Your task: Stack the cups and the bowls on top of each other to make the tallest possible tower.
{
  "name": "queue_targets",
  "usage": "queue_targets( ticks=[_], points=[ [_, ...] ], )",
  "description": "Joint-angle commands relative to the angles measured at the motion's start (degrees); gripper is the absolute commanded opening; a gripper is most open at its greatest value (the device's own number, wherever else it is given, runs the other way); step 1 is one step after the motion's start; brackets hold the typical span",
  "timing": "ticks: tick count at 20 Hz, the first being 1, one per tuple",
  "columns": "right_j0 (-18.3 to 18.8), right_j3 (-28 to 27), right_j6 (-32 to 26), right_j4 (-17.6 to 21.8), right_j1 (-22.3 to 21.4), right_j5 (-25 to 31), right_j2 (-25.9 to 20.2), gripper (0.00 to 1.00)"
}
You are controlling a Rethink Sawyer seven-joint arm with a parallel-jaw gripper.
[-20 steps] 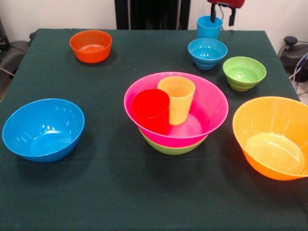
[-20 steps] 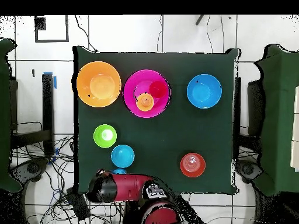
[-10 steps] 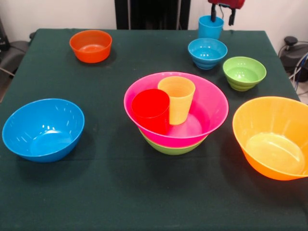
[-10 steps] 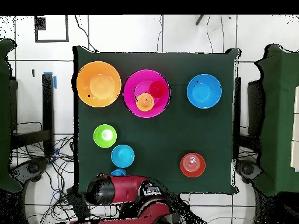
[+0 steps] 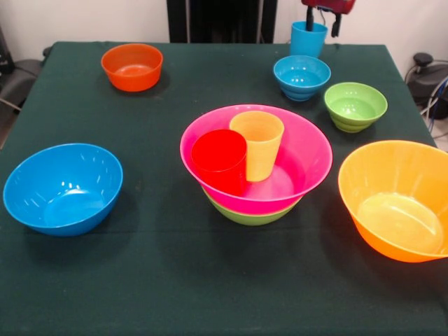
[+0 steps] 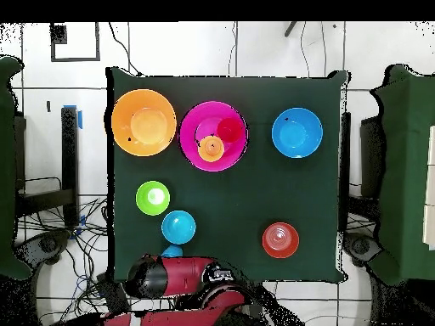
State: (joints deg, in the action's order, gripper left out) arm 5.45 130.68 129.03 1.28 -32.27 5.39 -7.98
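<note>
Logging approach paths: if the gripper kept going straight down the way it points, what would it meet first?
Most likely the light blue cup: the gripper hangs right over it, fingers straddling its rim. Depth is hard to confirm.

Seven bowls [image 5: 63, 187], three cups [image 5: 220, 161]

The gripper [image 5: 321, 15] is cut off by the top edge in the front view, so only its red lower part and two dark fingers [image 5: 309, 21] show above the light blue cup [image 5: 306, 38]. In the overhead view the arm [image 6: 183, 278] covers most of this cup; only a small blue piece shows. Under the pink bowl [image 5: 308, 150] sits a green bowl [image 5: 248, 215], mostly hidden. The pink bowl's wall also hides the lower part of the red cup [image 5: 220, 160]. The yellow-orange bowl [image 5: 395, 199] is cut by the right edge.
</note>
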Motion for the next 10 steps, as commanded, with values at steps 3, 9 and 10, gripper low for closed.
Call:
queue_targets(
  ticks=[3, 9, 10],
  points=[
    [-1.6, -6.5, 5.7, 0.41, 2.65, -4.78, -0.42, 1.0],
    [-1.33, -6.78, 5.07, 1.1, 2.65, -5.08, 0.1, 1.0],
    [-1.23, -6.81, 4.95, 1.19, 2.62, -5.03, 0.11, 1.0]
  ],
)
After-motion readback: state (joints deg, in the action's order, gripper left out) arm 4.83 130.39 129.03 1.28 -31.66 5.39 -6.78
